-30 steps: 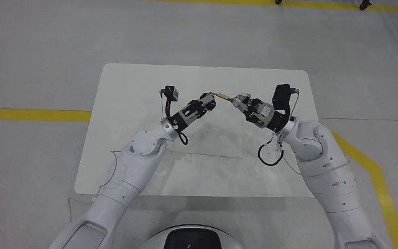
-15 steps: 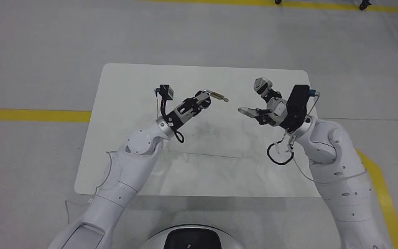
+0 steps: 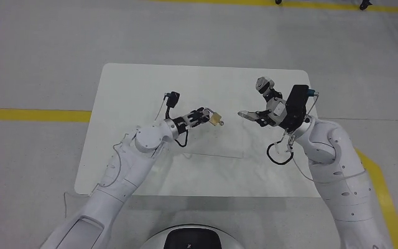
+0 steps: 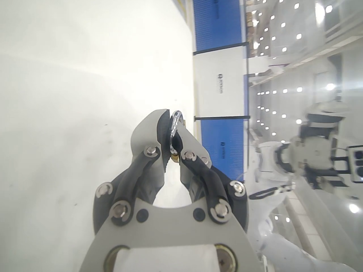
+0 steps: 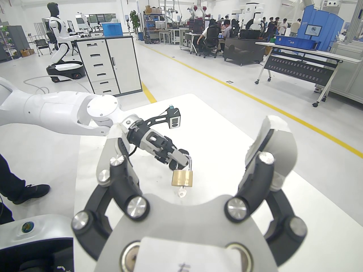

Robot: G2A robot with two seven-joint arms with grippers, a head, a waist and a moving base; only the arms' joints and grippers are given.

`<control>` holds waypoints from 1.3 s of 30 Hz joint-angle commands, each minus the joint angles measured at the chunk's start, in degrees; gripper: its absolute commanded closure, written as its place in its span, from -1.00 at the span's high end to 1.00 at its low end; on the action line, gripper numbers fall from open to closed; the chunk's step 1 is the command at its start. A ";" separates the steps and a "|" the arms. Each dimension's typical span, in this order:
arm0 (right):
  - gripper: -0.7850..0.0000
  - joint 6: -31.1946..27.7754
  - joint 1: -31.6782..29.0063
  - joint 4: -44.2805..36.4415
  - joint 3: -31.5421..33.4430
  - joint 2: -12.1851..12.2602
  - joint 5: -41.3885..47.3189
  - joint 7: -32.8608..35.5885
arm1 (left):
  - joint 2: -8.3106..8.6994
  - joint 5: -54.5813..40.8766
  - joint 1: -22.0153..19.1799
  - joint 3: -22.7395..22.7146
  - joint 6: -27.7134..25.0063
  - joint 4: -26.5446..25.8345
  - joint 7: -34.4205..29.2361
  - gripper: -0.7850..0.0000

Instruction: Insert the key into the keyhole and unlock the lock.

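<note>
In the right wrist view the right pincer (image 5: 192, 131) stands nearest, its two fingers spread wide and holding nothing. Framed between them, low in the centre of the frame, is the small key (image 5: 181, 191), its flat head sticking out under the brass padlock (image 5: 183, 178). Both are well apart from this pincer. Above the padlock, the left pincer (image 5: 181, 162) is clamped on the steel shackle (image 5: 189, 163), so the padlock hangs free over the white desk (image 5: 215, 131). I cannot tell whether the shackle is released. The padlock looks dense and rigid, yet dangling this way it would likely swing or spin under a twist. The key looks thin and slick, and the flat faces of its head seem the best hold, pinched squarely. In the top view the open pincer sits right of the padlock, with a clear gap between them.
</note>
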 commanded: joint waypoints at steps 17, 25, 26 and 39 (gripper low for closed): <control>1.00 0.00 0.00 0.00 0.00 0.00 0.00 0.00 | 0.82 9.60 1.54 0.53 8.93 -4.20 1.59 1.00; 1.00 0.00 0.00 0.00 0.00 0.00 0.00 0.00 | 1.90 -2.54 6.85 -6.61 5.63 -13.45 -1.21 1.00; 1.00 0.00 0.00 0.00 0.00 0.00 0.00 0.00 | 2.11 -5.12 7.89 -8.10 4.48 -15.09 -1.90 1.00; 1.00 0.37 -0.08 -0.02 0.00 -0.01 -0.19 0.09 | 5.49 21.44 19.65 -21.88 2.40 -33.80 16.66 1.00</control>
